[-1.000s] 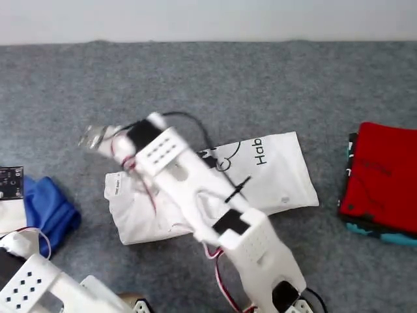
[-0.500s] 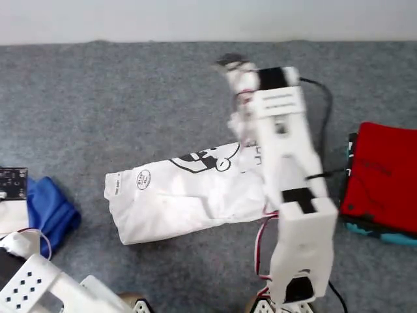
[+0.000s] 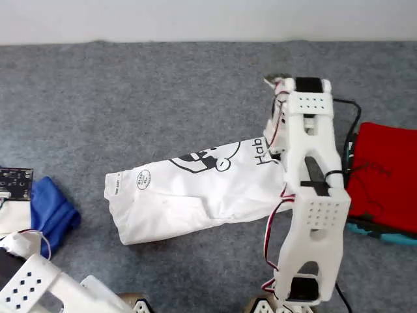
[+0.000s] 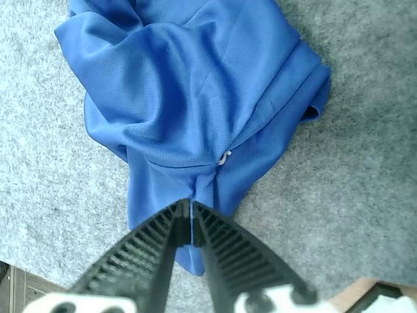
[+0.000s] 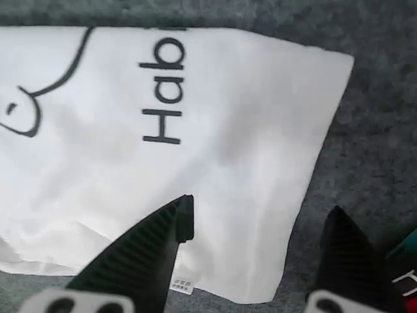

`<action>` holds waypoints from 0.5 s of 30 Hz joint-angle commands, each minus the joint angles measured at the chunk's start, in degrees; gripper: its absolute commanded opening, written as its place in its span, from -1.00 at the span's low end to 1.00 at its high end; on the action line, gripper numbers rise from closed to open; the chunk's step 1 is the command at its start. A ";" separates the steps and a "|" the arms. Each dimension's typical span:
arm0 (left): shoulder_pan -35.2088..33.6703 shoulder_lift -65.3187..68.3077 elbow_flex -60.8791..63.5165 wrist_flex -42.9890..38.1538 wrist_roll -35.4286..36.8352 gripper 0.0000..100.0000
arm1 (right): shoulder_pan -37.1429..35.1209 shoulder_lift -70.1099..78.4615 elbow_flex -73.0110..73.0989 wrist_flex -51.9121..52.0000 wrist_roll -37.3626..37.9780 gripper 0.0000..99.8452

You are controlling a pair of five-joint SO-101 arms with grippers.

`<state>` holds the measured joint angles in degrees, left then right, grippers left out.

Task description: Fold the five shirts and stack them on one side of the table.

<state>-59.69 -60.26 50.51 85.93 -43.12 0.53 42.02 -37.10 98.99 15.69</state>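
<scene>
Fingers (image 5: 159,244) of the right gripper (image 5: 260,208) stand wide apart with nothing between them, and they hang over the right end of the long white shirt with black print (image 5: 215,130), close to its free edge. One second ago this same arm was stretched across the left end of the white shirt (image 3: 195,195), half a second ago it was already past the middle, and now it is over the right end. The shirt itself has not shifted; it lies as the same long folded band in the middle of the table. I think this means that the work on the left end is finished and the right end is the next place to grasp. The shirt still needs a fold across its length before it can go on the pile. Just to the right of the white shirt lies the folded red shirt (image 3: 384,182) on top of a turquoise layer (image 3: 384,236), which seems to be the stack. Well to the left of the white shirt lies the crumpled blue mesh shirt (image 3: 52,212), not yet folded. The left gripper (image 4: 191,212) has its fingers pressed together at the edge of this blue shirt (image 4: 195,98); I cannot tell whether cloth is pinched there. Everything rests on a grey carpet-like surface (image 3: 163,91), and beyond the white shirt, at the far edge of it, a plain pale wall (image 3: 195,19) begins.
</scene>
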 commanded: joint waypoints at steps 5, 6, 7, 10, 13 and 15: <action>-0.09 -0.62 -1.10 0.35 -0.35 -0.97 | 0.57 5.49 -0.53 -1.19 -0.79 -0.41; -0.09 -0.62 -1.10 0.44 -0.35 -0.97 | 0.13 6.37 -0.53 -1.27 -0.79 -0.45; -0.09 -0.62 -1.10 0.44 -0.35 -0.97 | -0.48 7.34 -0.53 -1.27 -0.79 -0.51; -0.09 -0.62 -1.10 0.53 -0.35 -0.97 | -2.33 9.27 -0.53 -1.19 -0.44 -0.71; -0.09 -0.62 -1.19 0.62 -0.35 -0.97 | -2.68 9.98 -0.53 -1.36 -0.62 -0.85; -0.18 -0.62 -1.19 0.62 -0.35 -0.97 | -2.33 10.07 -0.53 -1.89 -0.44 -0.94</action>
<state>-59.69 -60.26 50.51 85.93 -43.12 0.35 51.25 -38.15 97.67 15.25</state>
